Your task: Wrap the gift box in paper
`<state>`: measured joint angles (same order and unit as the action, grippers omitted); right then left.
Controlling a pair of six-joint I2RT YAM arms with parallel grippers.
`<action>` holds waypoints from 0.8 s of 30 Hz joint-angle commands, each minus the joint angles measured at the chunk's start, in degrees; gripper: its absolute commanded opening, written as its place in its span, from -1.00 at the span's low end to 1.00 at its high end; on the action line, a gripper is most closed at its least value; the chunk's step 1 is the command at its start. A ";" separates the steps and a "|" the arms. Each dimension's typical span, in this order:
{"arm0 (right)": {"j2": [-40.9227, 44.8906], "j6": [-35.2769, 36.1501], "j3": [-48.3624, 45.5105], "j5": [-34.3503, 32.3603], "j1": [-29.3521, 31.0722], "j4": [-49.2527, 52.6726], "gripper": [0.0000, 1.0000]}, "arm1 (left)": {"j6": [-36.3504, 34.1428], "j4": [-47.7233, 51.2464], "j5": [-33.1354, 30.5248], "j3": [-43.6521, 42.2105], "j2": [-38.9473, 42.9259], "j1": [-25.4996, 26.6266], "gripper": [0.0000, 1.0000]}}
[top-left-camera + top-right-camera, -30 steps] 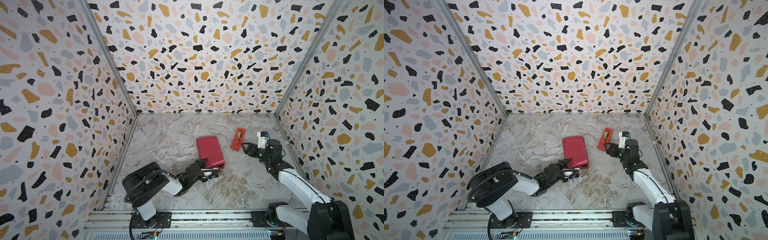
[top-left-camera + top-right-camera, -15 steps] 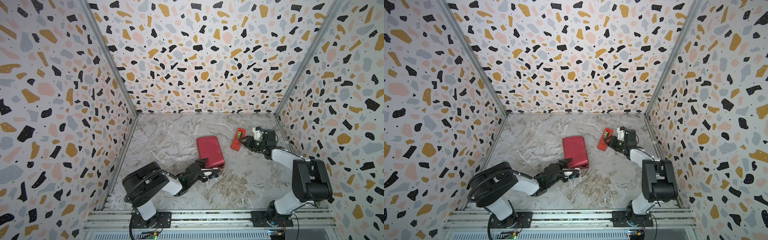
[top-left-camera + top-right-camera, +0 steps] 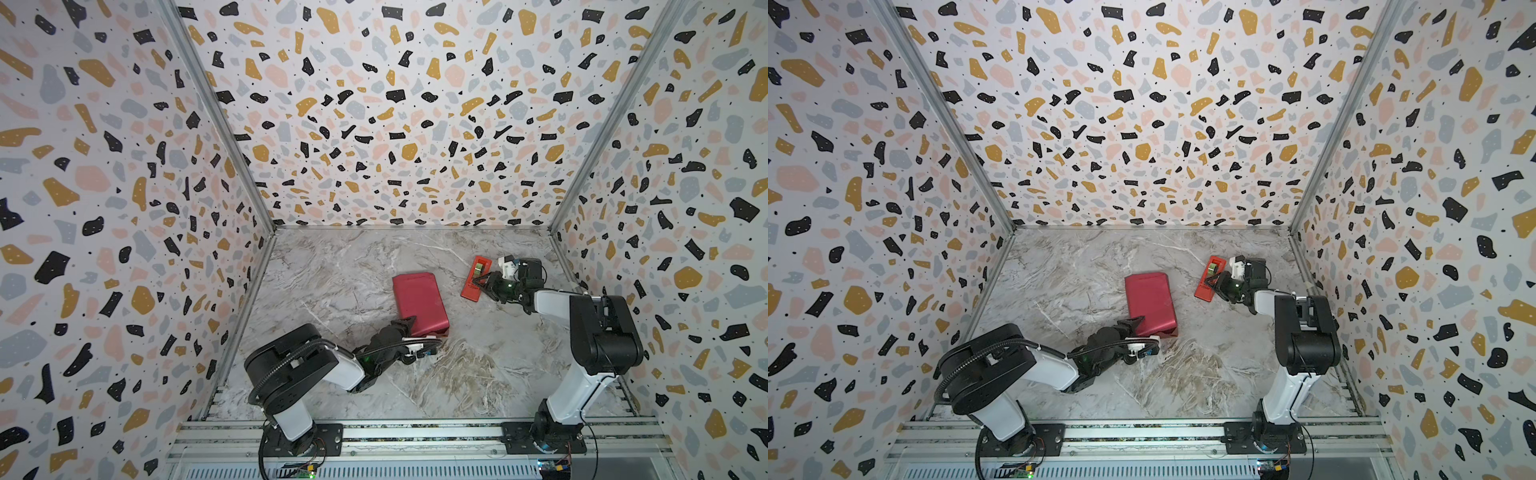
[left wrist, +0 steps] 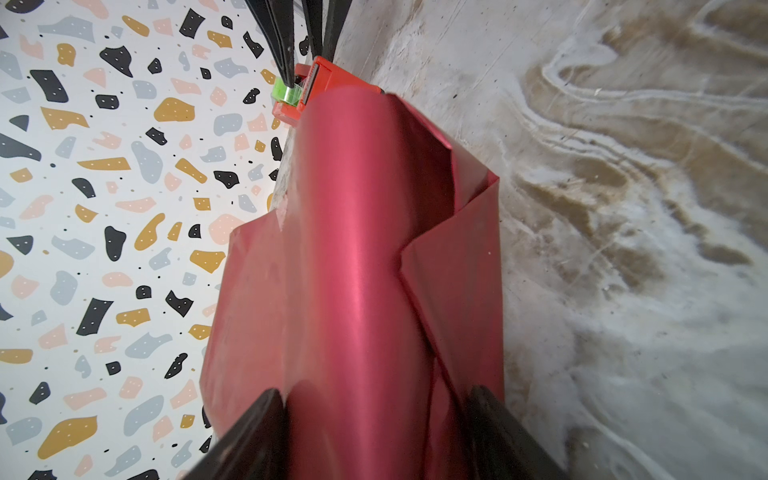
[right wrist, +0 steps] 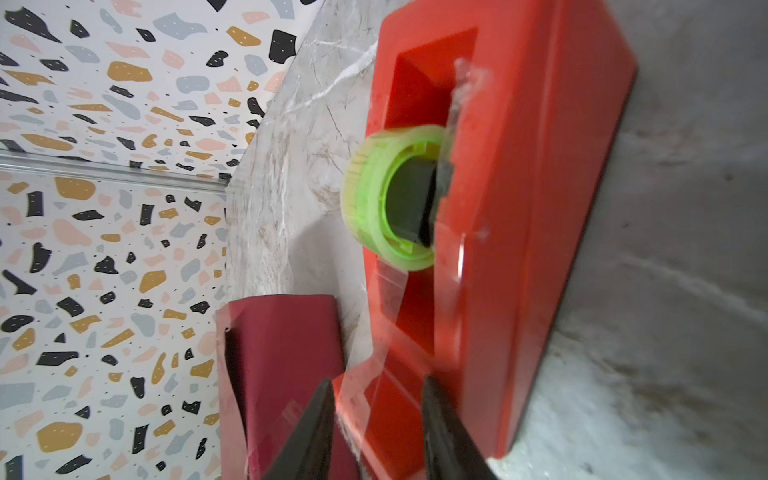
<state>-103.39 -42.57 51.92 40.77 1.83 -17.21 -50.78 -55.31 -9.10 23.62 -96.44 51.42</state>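
- Paper (image 3: pixel 419 303) (image 3: pixel 1150 303) lies mid-table (image 3: pixel 353 257) in both top views. It is folded into a flat wrap, long axis front to back and a bit skewed.
- Box: you can't see it. Paper covers every side that shows.
- Your left gripper (image 3: pixel 415 332) (image 3: pixel 1142 332) sits at the paper's near end, low over the table. The arm reaches in from the front left.
- Left wrist view: the fingers (image 4: pixel 257 428) stand wide, one on each side of the wrap. Red paper (image 4: pixel 353 270) fills the gap and meets both, so read it as a wide grip on the paper.
- Same view: a diagonal flap (image 4: pixel 453 299) lies on the table side of the wrap.
- Dispenser (image 3: pixel 468 291) (image 3: pixel 1204 293) lies right of the paper and further back. The two are apart, not touching.
- Your right gripper (image 3: pixel 474 283) (image 3: pixel 1209 284) is at the dispenser, coming in from the right.
- Right wrist view: jaws are narrow but apart. The fingers (image 5: pixel 316 424) straddle the dispenser (image 5: pixel 519 187) at the end away from the green roll (image 5: pixel 374 195).
- A clear tape strip (image 5: pixel 386 316) runs from the roll down into that gap. You can't tell whether either finger touches it.
- That view also catches the paper's far end (image 5: pixel 282 353), with a curled edge and darker maroon inside.
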 commanded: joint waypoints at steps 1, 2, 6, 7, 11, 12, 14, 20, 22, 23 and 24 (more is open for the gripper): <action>-1.41 -2.48 1.09 2.05 -0.05 -2.69 -0.39 | 0.97 2.97 0.92 -0.09 -0.26 -0.46 0.38; -1.91 -3.30 0.75 2.51 -0.07 -3.93 -0.42 | 0.99 3.01 0.93 -0.14 -0.24 -0.47 0.38; -4.12 -6.57 0.46 5.02 -0.02 -7.88 -0.53 | 1.01 2.96 0.94 -0.09 -0.32 -0.47 0.37; -4.51 -7.50 0.46 5.35 -0.01 -8.67 -0.56 | 1.03 3.01 0.93 -0.14 -0.32 -0.45 0.37; -5.29 -9.98 0.08 6.51 -0.16 -11.63 -0.74 | 1.04 3.08 0.93 -0.14 -0.29 -0.46 0.38; -5.19 -10.66 -0.27 6.83 -0.32 -12.64 -0.79 | 1.13 3.17 0.93 -0.10 -0.32 -0.44 0.37; -5.25 -12.49 -0.75 7.73 -0.65 -14.81 -0.89 | 1.15 3.25 0.93 0.00 -0.32 -0.44 0.37; -4.80 -23.44 -3.88 12.08 -1.98 -29.43 -1.00 | 1.13 3.36 1.02 -0.01 -0.16 -0.44 0.37; -4.59 -27.30 -4.93 13.46 -1.96 -34.45 -1.00 | 1.21 3.39 1.06 0.02 -0.16 -0.44 0.37; -4.46 -29.37 -5.83 14.03 -1.83 -37.43 -1.00 | 1.21 3.44 1.06 0.11 -0.16 -0.44 0.37; -4.25 -30.90 -6.74 14.41 -1.83 -39.81 -1.00 | 1.21 3.53 0.98 0.11 -0.23 -0.45 0.37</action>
<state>-108.90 -65.84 46.33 50.33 0.05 -44.64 -50.52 -55.29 -9.08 23.62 -96.44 51.42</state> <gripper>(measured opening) 0.041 0.685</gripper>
